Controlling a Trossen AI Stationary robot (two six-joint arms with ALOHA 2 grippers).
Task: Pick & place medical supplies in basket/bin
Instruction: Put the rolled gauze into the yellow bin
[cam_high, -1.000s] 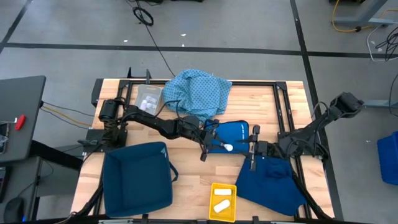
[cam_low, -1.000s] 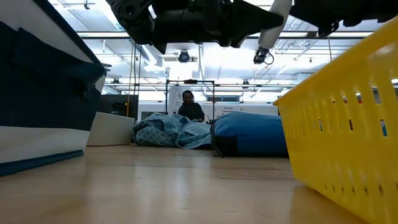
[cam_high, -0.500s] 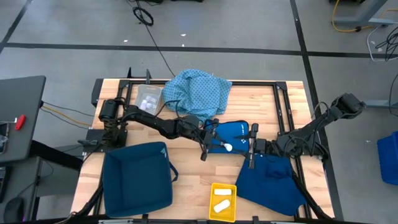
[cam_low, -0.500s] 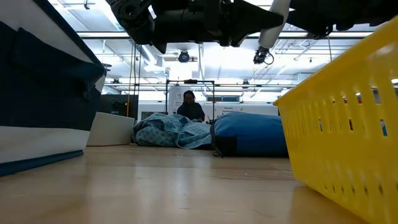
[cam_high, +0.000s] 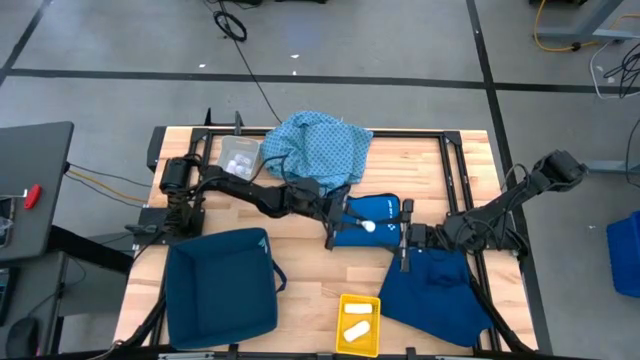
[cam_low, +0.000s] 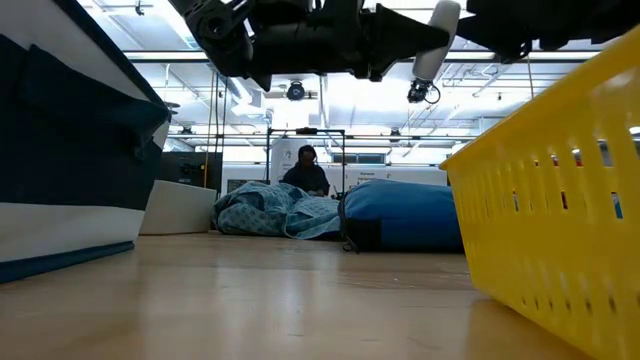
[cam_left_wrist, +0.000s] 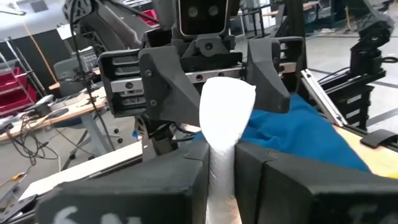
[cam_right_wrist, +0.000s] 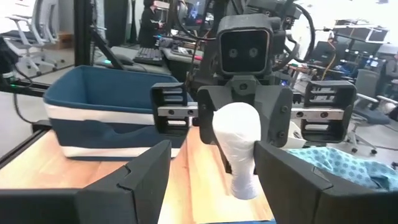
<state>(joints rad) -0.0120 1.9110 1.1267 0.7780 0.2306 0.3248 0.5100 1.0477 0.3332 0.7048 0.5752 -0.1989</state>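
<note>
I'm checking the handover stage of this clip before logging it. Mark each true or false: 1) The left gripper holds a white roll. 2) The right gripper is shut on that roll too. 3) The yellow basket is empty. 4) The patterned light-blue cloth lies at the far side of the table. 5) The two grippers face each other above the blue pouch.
1) True: the left gripper is shut on the white roll.
2) False: the right gripper stands open, its fingers apart from the roll.
3) False: the yellow basket already holds white packets.
4) True: the light-blue cloth lies bunched near the far edge.
5) True: they meet over the blue pouch.
</note>
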